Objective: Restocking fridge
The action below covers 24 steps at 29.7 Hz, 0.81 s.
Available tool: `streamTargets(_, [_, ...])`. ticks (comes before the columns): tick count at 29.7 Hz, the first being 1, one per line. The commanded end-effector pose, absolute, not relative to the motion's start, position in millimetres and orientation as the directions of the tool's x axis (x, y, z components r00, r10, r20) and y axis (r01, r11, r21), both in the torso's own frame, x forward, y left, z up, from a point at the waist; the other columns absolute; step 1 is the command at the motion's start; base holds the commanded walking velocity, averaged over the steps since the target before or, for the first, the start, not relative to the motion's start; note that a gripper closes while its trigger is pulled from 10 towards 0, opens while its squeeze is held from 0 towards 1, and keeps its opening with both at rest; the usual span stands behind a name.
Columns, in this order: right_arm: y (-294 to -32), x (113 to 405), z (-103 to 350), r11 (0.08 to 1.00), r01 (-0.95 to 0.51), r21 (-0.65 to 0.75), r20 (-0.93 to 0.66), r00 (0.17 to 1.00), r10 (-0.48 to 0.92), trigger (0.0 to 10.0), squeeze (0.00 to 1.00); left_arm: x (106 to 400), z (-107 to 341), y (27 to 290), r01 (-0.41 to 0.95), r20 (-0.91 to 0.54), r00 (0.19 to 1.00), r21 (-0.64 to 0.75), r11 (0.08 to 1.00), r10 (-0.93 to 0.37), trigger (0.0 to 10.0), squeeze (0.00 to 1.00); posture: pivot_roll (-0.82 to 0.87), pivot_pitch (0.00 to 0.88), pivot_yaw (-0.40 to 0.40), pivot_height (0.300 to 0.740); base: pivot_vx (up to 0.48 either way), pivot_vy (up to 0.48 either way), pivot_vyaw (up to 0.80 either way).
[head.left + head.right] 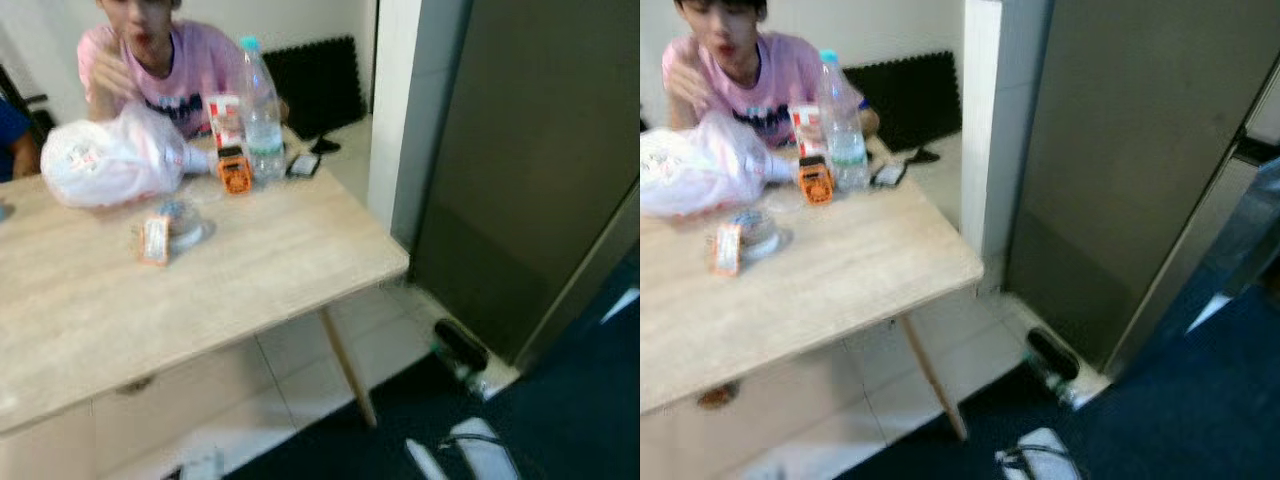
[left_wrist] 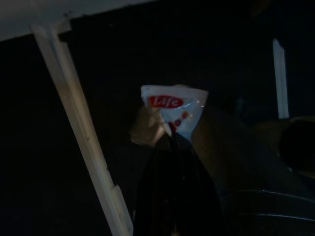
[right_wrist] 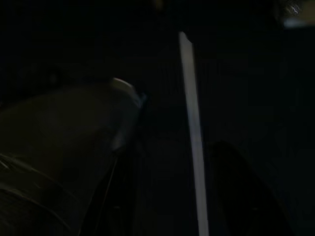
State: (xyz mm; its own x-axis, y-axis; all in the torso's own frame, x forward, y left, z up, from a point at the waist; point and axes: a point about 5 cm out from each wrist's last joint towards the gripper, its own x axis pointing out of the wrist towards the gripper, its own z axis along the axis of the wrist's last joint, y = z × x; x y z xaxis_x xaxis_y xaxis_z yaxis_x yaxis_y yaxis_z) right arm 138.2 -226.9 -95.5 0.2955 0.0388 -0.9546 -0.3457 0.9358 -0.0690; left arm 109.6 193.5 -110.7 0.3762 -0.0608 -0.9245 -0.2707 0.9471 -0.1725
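In the dark left wrist view, my left gripper (image 2: 170, 135) is shut on a white packet (image 2: 174, 105) with a red "Life" label, held low beside a pale strip on the dark floor. The right wrist view is very dark. My right gripper (image 3: 177, 196) hangs there with its two fingers apart and nothing between them. The tall dark grey fridge (image 1: 520, 170) stands at the right with its door closed. On the light wooden table (image 1: 250, 290) are a clear water bottle (image 1: 262, 115), a red and white carton (image 1: 225, 120), a small orange object (image 1: 234, 172) and a small orange packet (image 1: 154, 240).
A person in a pink shirt (image 1: 150, 60) sits behind the table. A white plastic bag (image 1: 110, 160) and a phone (image 1: 303, 165) also lie on it. A dark bottle (image 1: 460, 348) lies on the floor by the fridge's corner. A white wall pillar (image 1: 395, 110) stands between table and fridge.
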Motion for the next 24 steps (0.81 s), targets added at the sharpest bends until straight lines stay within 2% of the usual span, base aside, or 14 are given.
streamTargets(1, [-220.0, 140.0, -96.4, 0.937, -0.344, -0.054, -0.952, 0.302, 0.056, 10.0, 0.0, 98.8, -113.5, 194.2, -0.271, -0.94, 0.337, -0.159, 0.949, -0.062, 10.0, 0.0, -0.04, 0.0, 0.004, 0.74, 0.0, -0.416, 0.0])
streamTargets(24, [-216.2, 138.6, -97.4, 0.945, -0.326, -0.021, -0.95, 0.3, 0.082, 10.0, 0.0, 97.3, -113.7, 194.9, -0.271, -0.94, 0.334, -0.159, 0.949, -0.063, 10.0, 0.0, -0.04, 0.0, 0.013, 0.74, 0.021, -0.416, 0.0])
